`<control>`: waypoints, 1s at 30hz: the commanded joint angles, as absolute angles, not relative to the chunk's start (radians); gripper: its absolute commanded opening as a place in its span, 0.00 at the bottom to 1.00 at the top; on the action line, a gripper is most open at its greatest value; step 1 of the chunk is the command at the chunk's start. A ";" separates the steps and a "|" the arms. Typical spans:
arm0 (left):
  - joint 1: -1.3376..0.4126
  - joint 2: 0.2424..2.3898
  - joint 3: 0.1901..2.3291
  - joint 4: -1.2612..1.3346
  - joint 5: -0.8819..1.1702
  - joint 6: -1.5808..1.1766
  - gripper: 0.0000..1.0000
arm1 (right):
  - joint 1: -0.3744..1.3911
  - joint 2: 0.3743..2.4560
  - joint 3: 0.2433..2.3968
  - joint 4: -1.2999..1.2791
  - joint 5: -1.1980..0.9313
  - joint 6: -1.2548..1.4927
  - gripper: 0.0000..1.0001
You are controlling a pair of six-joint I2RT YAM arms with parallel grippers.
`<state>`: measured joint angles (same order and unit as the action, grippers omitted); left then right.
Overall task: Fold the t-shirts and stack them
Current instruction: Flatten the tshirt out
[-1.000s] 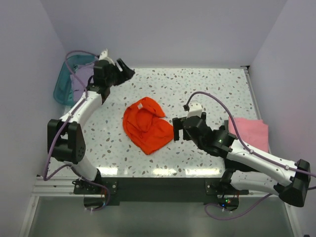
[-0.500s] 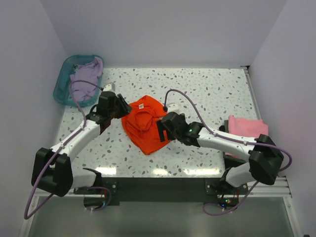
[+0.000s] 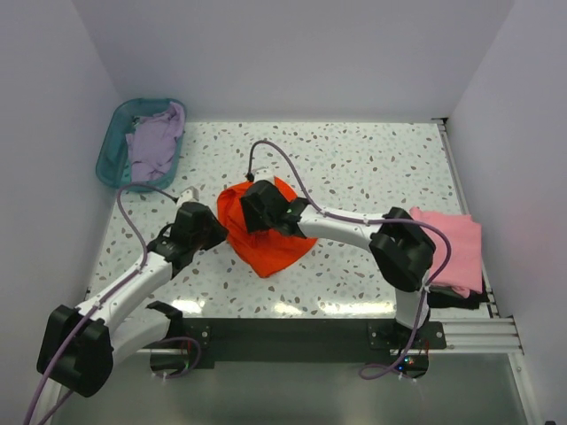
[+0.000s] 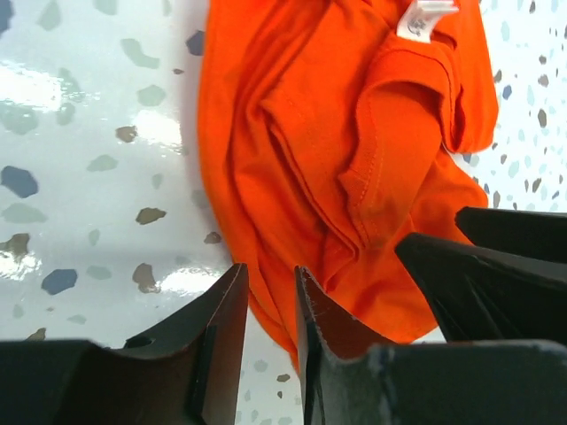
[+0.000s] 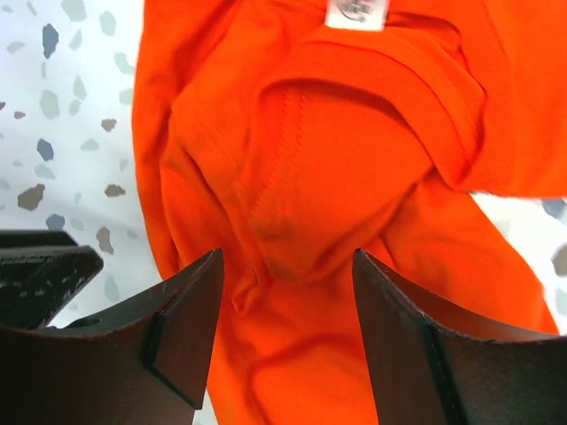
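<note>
A bright orange-red t-shirt (image 3: 270,243) lies crumpled mid-table, its white neck label (image 5: 354,11) facing up. My left gripper (image 3: 215,232) is low at the shirt's left edge. In the left wrist view the left gripper (image 4: 269,270) has its jaws narrowed to a slim gap, with the shirt's hem (image 4: 266,310) running through it. My right gripper (image 3: 259,208) is over the shirt's upper middle; the right gripper (image 5: 285,261) is open wide above a bunched fold (image 5: 292,221). A folded pink t-shirt (image 3: 450,243) lies at the right edge. A lavender t-shirt (image 3: 155,142) fills the basket.
The teal basket (image 3: 113,146) sits at the far left corner, on the speckled table (image 3: 372,159). The right arm's link (image 3: 345,226) stretches across the table from the right. White walls close in on three sides.
Both arms closed in on the orange shirt: the left came down from the basket to its left edge, the right slid left over it. Both sets of jaws narrowed.
</note>
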<state>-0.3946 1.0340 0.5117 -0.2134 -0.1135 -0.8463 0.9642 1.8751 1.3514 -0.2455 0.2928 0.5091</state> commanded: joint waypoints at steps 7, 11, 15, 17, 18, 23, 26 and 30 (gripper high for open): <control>-0.209 0.974 0.489 -0.258 -0.082 -0.842 0.36 | 1.040 2.052 1.568 -0.264 0.426 0.463 0.60; -0.190 0.968 0.483 -0.252 -0.049 -0.819 0.36 | 1.046 2.120 1.646 -0.330 0.501 0.456 0.55; -0.190 0.977 0.474 -0.227 -0.015 -0.816 0.36 | 1.046 2.169 1.681 -0.356 0.563 0.448 0.46; -0.190 0.982 0.468 -0.207 -0.005 -0.811 0.36 | 1.046 2.178 1.704 -0.383 0.587 0.445 0.40; -0.190 0.985 0.465 -0.199 0.023 -0.805 0.36 | 1.046 2.181 1.709 -0.390 0.598 0.442 0.38; -0.190 0.992 0.439 -0.150 0.072 -0.793 0.42 | 1.045 2.197 1.740 -0.428 0.633 0.423 0.24; -0.190 1.008 0.422 -0.118 0.100 -0.784 0.44 | 1.045 2.172 1.724 -0.417 0.649 0.420 0.12; -0.192 1.061 0.396 -0.054 0.150 -0.775 0.47 | 1.043 2.122 1.709 -0.414 0.660 0.402 0.00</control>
<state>-0.1967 1.0302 0.4171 -0.1532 0.0868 -0.8009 1.0470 2.1941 1.6951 -0.4137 0.5938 0.4221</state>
